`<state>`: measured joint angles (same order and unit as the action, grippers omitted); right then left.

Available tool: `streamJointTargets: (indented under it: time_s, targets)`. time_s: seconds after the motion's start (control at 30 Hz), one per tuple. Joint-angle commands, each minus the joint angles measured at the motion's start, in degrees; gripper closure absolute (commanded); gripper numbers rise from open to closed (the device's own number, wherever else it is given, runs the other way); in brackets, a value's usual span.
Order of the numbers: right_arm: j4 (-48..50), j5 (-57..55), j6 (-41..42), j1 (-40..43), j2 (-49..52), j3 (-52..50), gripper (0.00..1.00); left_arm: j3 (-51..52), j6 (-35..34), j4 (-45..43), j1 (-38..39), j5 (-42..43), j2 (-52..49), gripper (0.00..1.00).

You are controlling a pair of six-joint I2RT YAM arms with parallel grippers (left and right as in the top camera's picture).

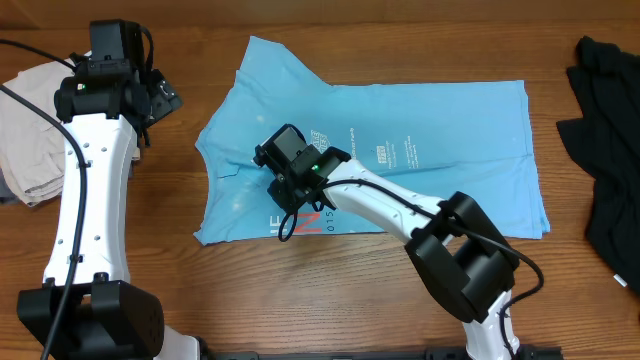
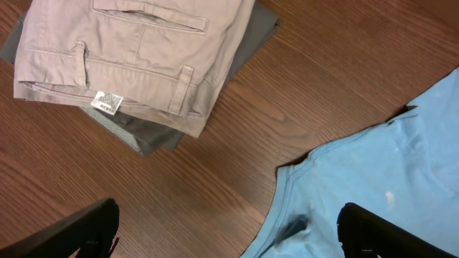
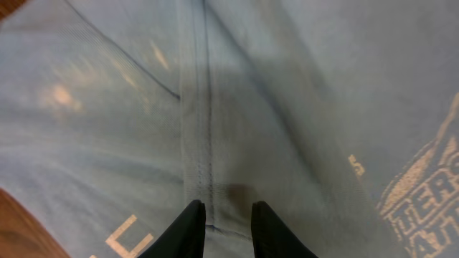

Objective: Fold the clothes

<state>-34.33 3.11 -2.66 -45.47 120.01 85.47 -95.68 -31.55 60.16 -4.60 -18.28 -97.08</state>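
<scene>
The clothes (image 1: 420, 150) are a light blue T-shirt lying spread on the wooden table, with red and white lettering near its front edge. My right gripper (image 1: 285, 185) is down on the shirt's left part. In the right wrist view its two black fingertips (image 3: 228, 211) stand close together, over a stitched band of the blue cloth (image 3: 287, 107). My left gripper (image 1: 158, 100) hovers open over bare wood at the far left. Its fingers (image 2: 228, 215) are spread wide, with the shirt's edge (image 2: 387, 165) under the right finger.
Folded beige trousers (image 1: 30, 140) lie at the left table edge on a grey cloth (image 2: 143, 136). A black garment (image 1: 610, 150) is heaped at the right edge. Bare wood (image 1: 180, 200) shows between the shirt and the left arm.
</scene>
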Motion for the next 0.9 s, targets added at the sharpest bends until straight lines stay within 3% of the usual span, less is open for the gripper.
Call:
streamJointTargets:
  time_s: [0.0,0.33,0.63,0.87]
  targets:
    - [0.5,-0.4,3.4,0.0,-0.4,0.0,0.74,-0.5,0.3,0.0,0.0,-1.2,0.1,0.00]
    - [-0.6,4.2,7.4,0.0,-0.4,0.0,0.73,-0.5,0.3,0.0,0.0,-1.2,0.1,0.00]
    - [-0.1,4.0,6.8,0.0,-0.2,0.0,0.58,-0.5,0.3,0.0,0.0,-1.2,0.1,0.00]
    - [1.2,4.0,6.8,0.0,0.8,0.0,0.57,-0.5,0.3,0.0,0.0,-1.2,0.1,0.00]
